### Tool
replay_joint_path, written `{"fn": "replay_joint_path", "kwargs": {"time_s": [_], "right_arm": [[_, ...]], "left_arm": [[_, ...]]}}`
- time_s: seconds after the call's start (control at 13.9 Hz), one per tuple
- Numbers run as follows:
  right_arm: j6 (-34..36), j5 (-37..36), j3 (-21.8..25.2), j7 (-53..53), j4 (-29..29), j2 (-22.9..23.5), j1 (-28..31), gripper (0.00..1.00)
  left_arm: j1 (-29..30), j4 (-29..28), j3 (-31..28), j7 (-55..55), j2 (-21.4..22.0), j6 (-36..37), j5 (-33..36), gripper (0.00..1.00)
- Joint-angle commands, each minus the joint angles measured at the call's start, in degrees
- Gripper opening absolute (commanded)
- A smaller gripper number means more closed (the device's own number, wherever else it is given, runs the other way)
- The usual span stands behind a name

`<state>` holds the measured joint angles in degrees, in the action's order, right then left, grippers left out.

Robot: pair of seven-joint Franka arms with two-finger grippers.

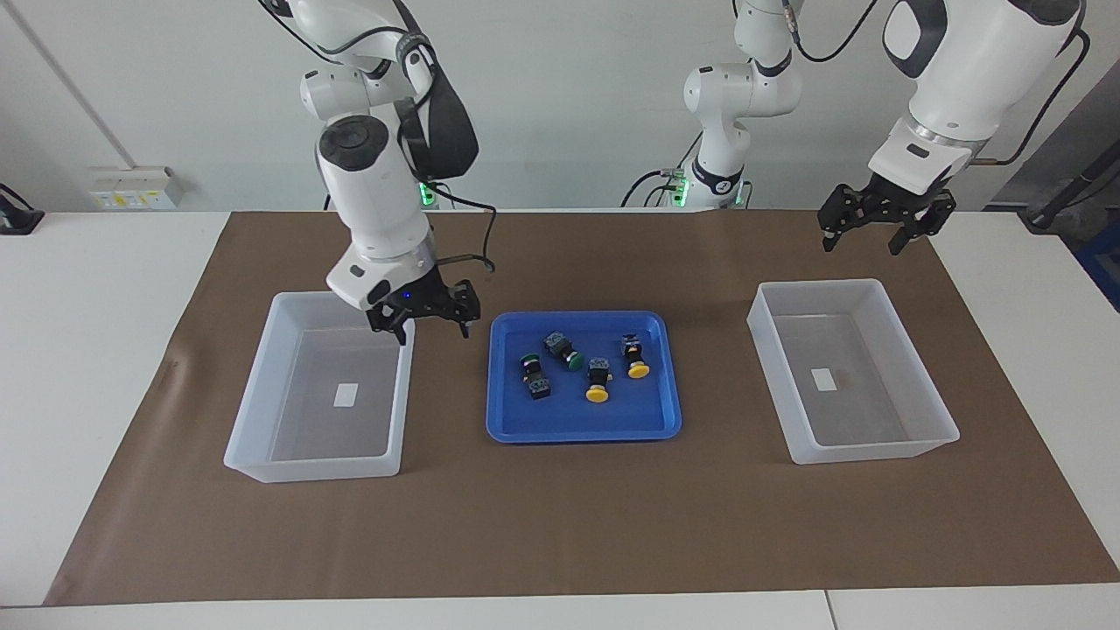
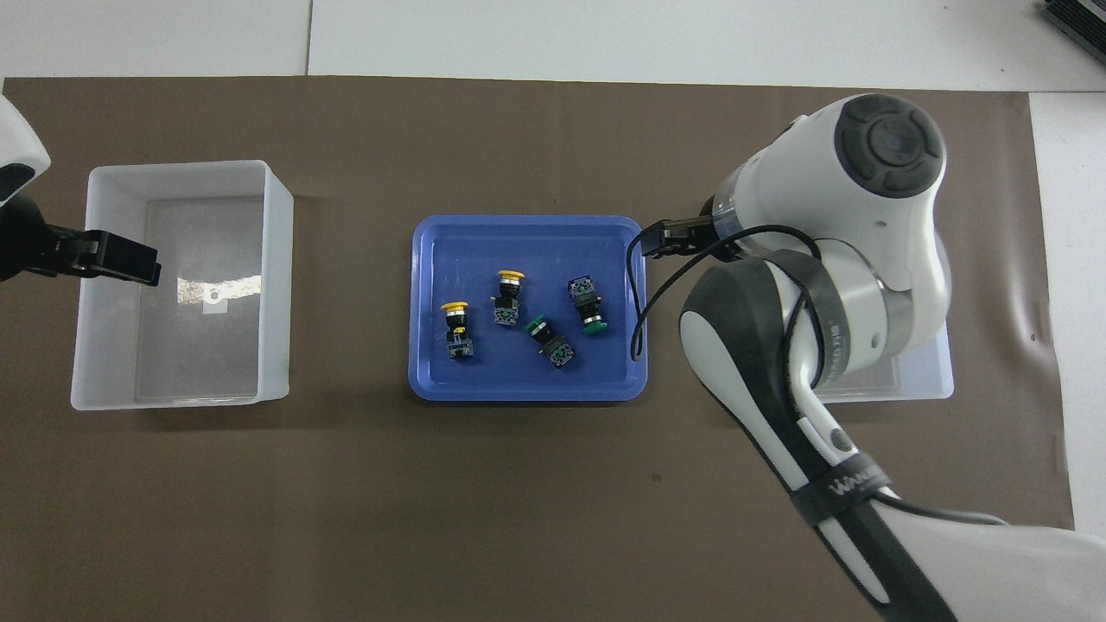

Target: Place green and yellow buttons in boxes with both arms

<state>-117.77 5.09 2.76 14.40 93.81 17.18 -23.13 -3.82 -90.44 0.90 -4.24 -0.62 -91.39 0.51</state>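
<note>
Buttons (image 1: pixel 586 366) in tray (image 1: pixel 525 427), brown mat (image 1: pixel 560 525)

4 buttons (image 1: pixel 582 367) lie on their sides in the blue tray (image 1: pixel 665 411): 2 green (image 2: pixel 566 326), 2 yellow (image 2: pixel 481 302) with caps at 12 o'clock overhead.

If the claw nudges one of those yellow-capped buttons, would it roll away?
Probably not far: the yellow button lies on its side with a blocky black body. Its round cap might let it pivot. The blue tray has a raised rim that would likely stop it.
</note>
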Motion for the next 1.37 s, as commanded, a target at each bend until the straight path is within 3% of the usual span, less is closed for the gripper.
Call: {"fn": "replay_joint_path", "kwargs": {"time_s": [0.0, 0.43, 0.58, 0.87, 1.08, 1.15, 1.23, 1.3], "right_arm": [[-5.16, 1.15, 0.14, 2.64, -1.18, 4.78, -3.66, 1.0], [-12.56, -1.47, 0.23, 1.51, -0.04, 11.21, -7.28, 1.0], [-15.8, -1.83, 0.23, -0.07, 3.37, 11.48, -7.89, 1.0], [-16.78, -2.54, 0.23, -1.48, 5.94, 11.21, -8.16, 0.84], [-17.49, -2.45, 0.14, -1.22, 6.29, 11.3, -8.16, 0.45], [-17.66, -1.93, 0.14, -1.04, 6.21, 11.3, -8.07, 0.09], [-17.23, -1.4, 0.14, 0.78, 5.86, 11.3, -8.07, 0.0], [-15.83, -1.48, 0.23, 2.11, 4.98, 11.21, -7.99, 0.0]], "left_arm": [[-0.04, -1.76, -0.02, 0.02, 1.06, -0.72, -0.6, 1.0], [-0.92, -2.28, 0.5, 0.2, 1.5, -0.71, -0.6, 1.0], [-2.68, -6.13, 0.51, 0.37, 2.81, -6.39, -0.6, 1.0], [-6.36, -15.09, 0.59, 2.75, 5.97, -15.9, -0.6, 1.0], [-9.79, -25.02, 0.59, 4.58, 7.39, -27.23, -0.6, 1.0], [-11.45, -26.71, 0.51, 6.86, 6.69, -30.04, -0.6, 1.0], [-12.6, -27.59, 0.59, 9.32, 5.64, -32.25, -0.6, 1.0], [-14.53, -28.3, 0.59, 11.78, 3.45, -35.05, -0.6, 1.0]]}}
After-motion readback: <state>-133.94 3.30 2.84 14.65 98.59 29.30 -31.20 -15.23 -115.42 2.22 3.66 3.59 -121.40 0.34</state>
